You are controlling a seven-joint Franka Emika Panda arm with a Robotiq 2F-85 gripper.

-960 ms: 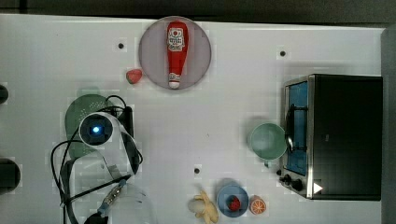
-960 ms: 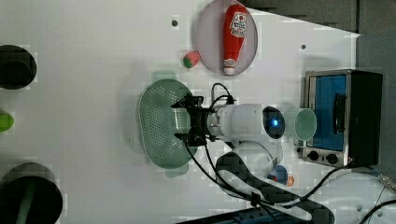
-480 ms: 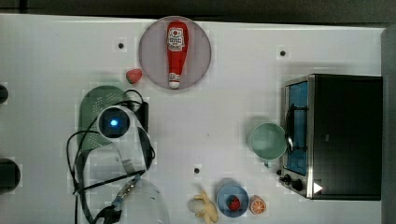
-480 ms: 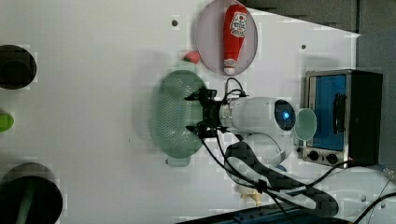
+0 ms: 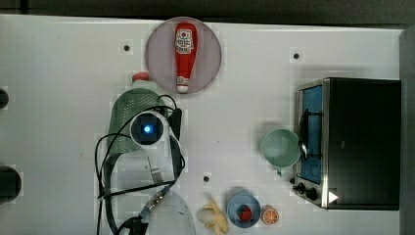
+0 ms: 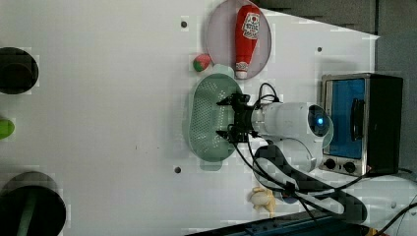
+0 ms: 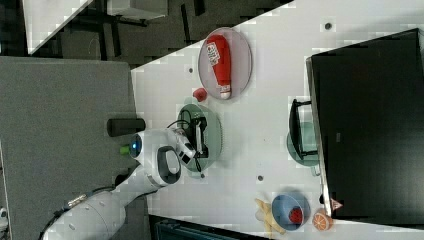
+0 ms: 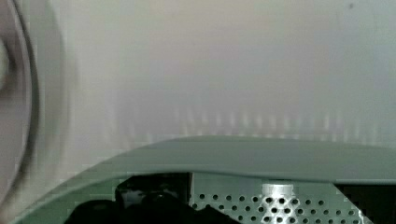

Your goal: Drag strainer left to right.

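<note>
The strainer [image 5: 120,111] is a pale mint-green oval colander with tiny holes, lying on the white table at the top view's left of centre. In the left view the strainer [image 6: 205,118] has one end close to the plate's edge. My gripper [image 6: 224,118] reaches down inside it, open, with its black fingers [image 6: 227,102] spread wide across the perforated base. From above, the arm's white wrist [image 5: 147,129] covers the gripper. In the right view the gripper [image 7: 200,135] sits inside the strainer [image 7: 214,134]. In the wrist view, the strainer's rim [image 8: 261,156] runs close in front.
A grey plate [image 5: 159,58] holding a red ketchup bottle [image 5: 185,49] lies just beyond the strainer, with a small red toy [image 5: 141,77] beside it. A teal cup [image 5: 280,147] stands by the toaster oven [image 5: 352,142]. A banana [image 5: 215,219], blue bowl [image 5: 243,210] and orange [image 5: 270,214] sit at the near edge.
My gripper and the strainer have slid together toward the top view's right, coming closer to the plate and the red toy. The fingers stayed spread.
</note>
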